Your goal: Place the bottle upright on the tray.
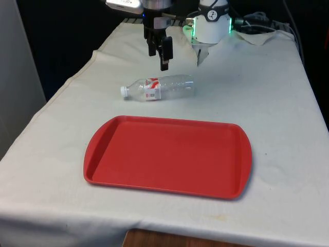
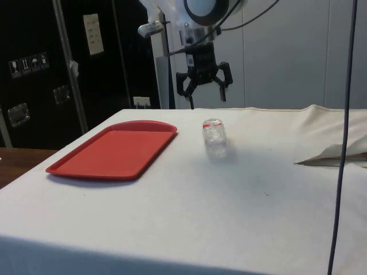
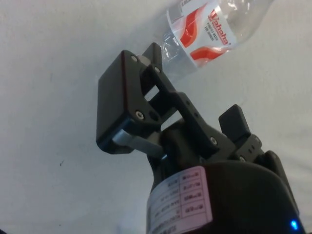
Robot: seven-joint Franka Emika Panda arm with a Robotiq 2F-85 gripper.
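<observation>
The claw [image 2: 204,86] hangs in the air with its fingers spread and holds nothing. Below it, the clear bottle [image 1: 160,87] lies on its side on the counter [image 1: 277,103]. The red tray [image 1: 167,156] rests flat near the bottle, apart from it.

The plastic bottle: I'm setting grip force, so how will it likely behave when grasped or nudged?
The plastic bottle lies on its side on the white cloth, so a nudge would probably roll it. It looks clear and empty, so it is likely light. Its thin walls may dent under a hard squeeze from the open gripper above it, and once stood on the red tray it may tip easily.
</observation>
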